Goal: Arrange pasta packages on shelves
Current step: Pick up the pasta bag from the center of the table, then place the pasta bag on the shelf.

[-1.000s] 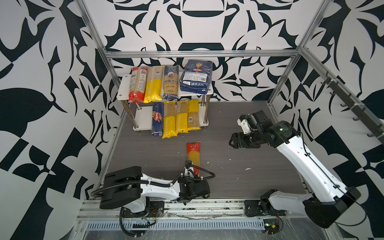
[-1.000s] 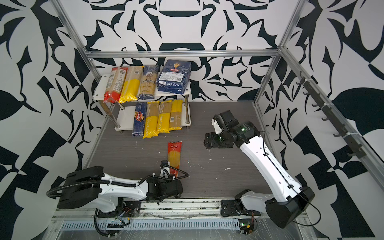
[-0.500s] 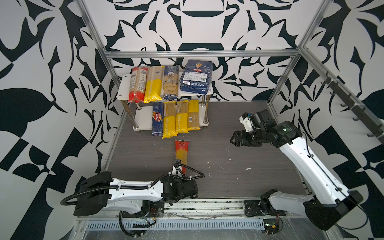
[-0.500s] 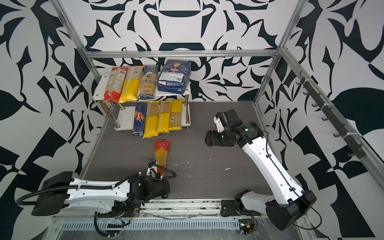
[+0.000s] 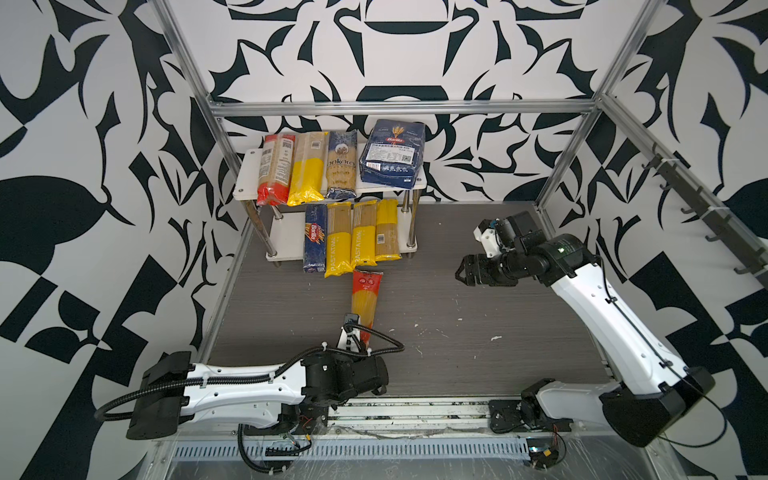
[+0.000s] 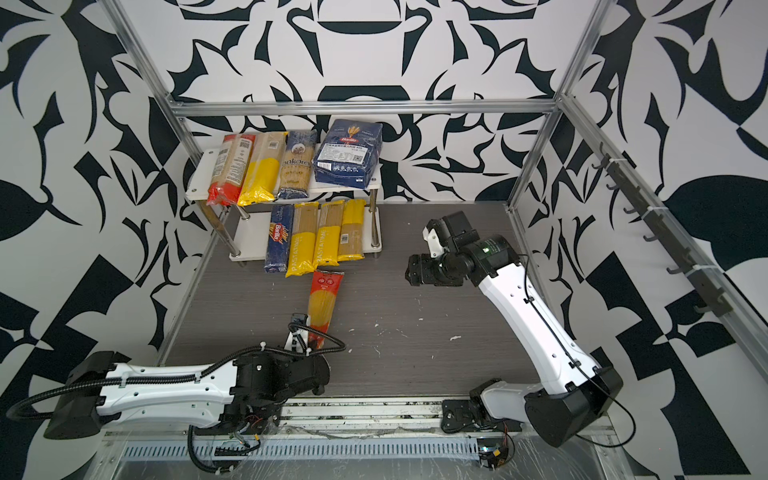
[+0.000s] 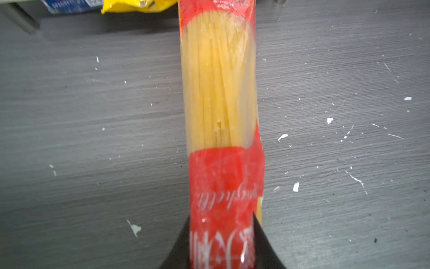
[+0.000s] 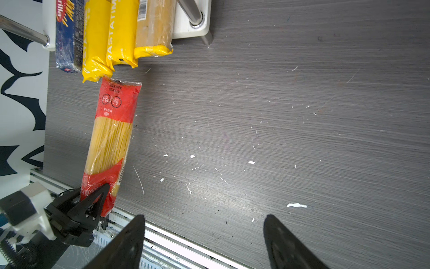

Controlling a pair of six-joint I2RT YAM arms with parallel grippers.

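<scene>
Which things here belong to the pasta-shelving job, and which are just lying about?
Job:
- red spaghetti pack, gripped by the left claw
- shelves
- four top-shelf packs
- four lower-shelf packs

Lying about:
- white flecks on the table
- hook rail
- aluminium frame

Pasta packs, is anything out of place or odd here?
One red spaghetti pack is out over the table in front of the shelves, not on them, with the left hand shut on its near end. The four packs on the lower board overhang its front edge. White flecks litter the table.
</scene>
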